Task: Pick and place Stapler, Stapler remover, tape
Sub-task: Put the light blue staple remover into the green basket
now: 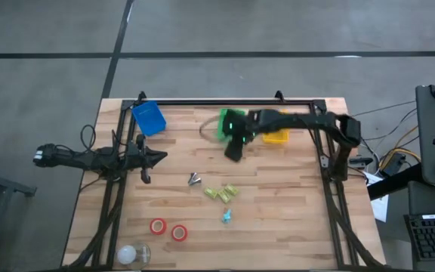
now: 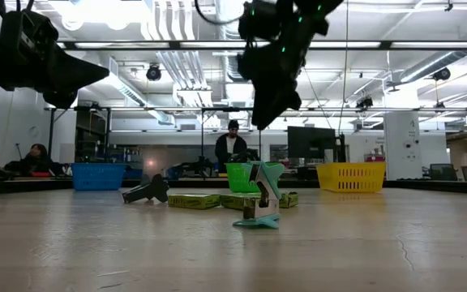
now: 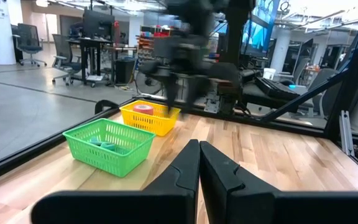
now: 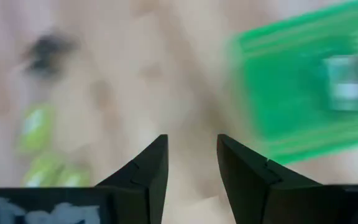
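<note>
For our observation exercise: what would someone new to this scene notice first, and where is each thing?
Three bright plastic baskets stand at the wooden table's far edge: a blue basket on the left, a green basket in the middle, a yellow basket beside it. The right gripper hangs open just in front of the green basket. Two red tape rolls lie near the front edge.

Two red tape rolls [image 1: 168,229] lie flat near the table's front-left edge; a teal stapler remover [image 1: 226,217] stands mid-table.
</note>
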You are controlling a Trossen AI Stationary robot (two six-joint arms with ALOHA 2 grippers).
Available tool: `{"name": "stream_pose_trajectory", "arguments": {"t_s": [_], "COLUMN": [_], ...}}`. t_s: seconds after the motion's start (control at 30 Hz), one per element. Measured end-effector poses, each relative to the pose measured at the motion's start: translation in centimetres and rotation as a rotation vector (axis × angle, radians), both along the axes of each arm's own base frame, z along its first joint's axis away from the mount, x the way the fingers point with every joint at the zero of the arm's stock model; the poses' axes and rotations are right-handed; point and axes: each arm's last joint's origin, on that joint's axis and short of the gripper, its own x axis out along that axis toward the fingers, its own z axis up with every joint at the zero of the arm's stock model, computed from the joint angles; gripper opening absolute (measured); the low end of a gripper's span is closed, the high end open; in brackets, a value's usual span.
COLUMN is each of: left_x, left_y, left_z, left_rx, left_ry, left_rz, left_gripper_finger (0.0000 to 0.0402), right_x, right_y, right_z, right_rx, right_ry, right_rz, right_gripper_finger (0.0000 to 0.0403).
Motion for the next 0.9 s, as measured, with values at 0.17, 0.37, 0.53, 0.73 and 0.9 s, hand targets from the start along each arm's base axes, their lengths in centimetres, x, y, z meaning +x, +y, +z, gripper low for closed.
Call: {"name": "stream_pose_trajectory", "arguments": {"t_s": [0.17,0.37,0.53,0.73,0.9], "left_x": [0.0,0.0,0.0,0.0,0.0], "left_y": [0.0,0.0,0.0,0.0,0.0], "left_z": [0.0,0.0,0.0,0.0,-0.1], "left_rx": [0.000,0.000,0.000,0.001,0.001], "left_ry": [0.001,0.002,0.002,0.005,0.005], "left_rz": [0.000,0.000,0.000,0.000,0.000], "left_gripper_finger": [0.0014,0.0014,0.0014,0.0014,0.0014], "right_x": [-0.4,-1.2,-2.1,-2.9,-4.0], "right_y": [6.6,13.3,18.0,22.0,24.4], "right_z": [-0.5,-1.9,-3.7,-5.0,-5.6], "right_rx": [-0.041,-0.187,-0.281,-0.249,-0.320], "right_ry": [0.027,0.026,-0.054,-0.235,-0.289], "right_rz": [0.205,0.420,0.522,0.536,0.585], "right_gripper_finger": [0.0127,0.0123,0.0134,0.0146,0.0151]}}
